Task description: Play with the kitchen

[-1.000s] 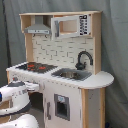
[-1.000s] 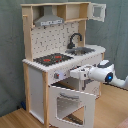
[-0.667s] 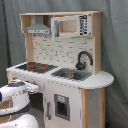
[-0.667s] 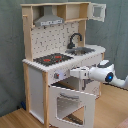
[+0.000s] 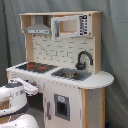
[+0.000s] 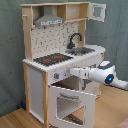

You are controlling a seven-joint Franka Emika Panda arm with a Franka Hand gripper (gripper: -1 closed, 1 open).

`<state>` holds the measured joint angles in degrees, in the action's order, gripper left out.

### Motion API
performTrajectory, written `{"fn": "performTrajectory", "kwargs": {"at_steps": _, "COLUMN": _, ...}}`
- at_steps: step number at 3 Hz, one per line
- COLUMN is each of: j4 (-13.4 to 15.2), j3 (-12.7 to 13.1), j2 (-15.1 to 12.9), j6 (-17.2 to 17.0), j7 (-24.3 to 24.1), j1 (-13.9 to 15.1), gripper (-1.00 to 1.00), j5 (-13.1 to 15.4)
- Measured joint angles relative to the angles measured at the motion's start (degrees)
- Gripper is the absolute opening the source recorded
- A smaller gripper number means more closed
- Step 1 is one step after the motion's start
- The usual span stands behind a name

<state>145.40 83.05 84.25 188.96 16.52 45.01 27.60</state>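
The kitchen [image 5: 65, 100] [image 6: 37, 85] is a tall toy unit of pale wood and white panels. It has a black-red hob [image 5: 37, 66] [image 6: 50, 59], a grey sink [image 5: 72, 75] [image 6: 82, 50], a black faucet [image 5: 83, 59] [image 6: 75, 39] and a hood [image 5: 37, 30] [image 6: 50, 21]. In the second exterior view its oven door [image 6: 70, 104] hangs open, tilted outward. My gripper [image 5: 31, 86] [image 6: 73, 72] is level with the front panel just under the hob, close to the knobs [image 6: 60, 75]. I cannot tell whether it touches them.
A microwave-like cabinet [image 5: 70, 26] sits at the top, and its small door [image 6: 98, 11] stands open in the second exterior view. A grey curtain [image 5: 116, 45] hangs behind the unit. The white arm [image 6: 106, 76] reaches in over a wooden floor [image 6: 15, 119].
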Motion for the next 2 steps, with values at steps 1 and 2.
{"fn": "performTrajectory", "kwargs": {"at_steps": 1, "j4": 0.5, "j3": 0.5, "j2": 0.0, "j6": -5.7, "j7": 0.0, "j1": -3.9, "gripper": 1.00, "j5": 0.0}}
{"fn": "performTrajectory", "kwargs": {"at_steps": 2, "j4": 1.1, "j3": 0.8, "j2": 0.0, "j6": -11.3, "j7": -0.1, "j1": -7.6, "gripper": 1.00, "j5": 0.0}}
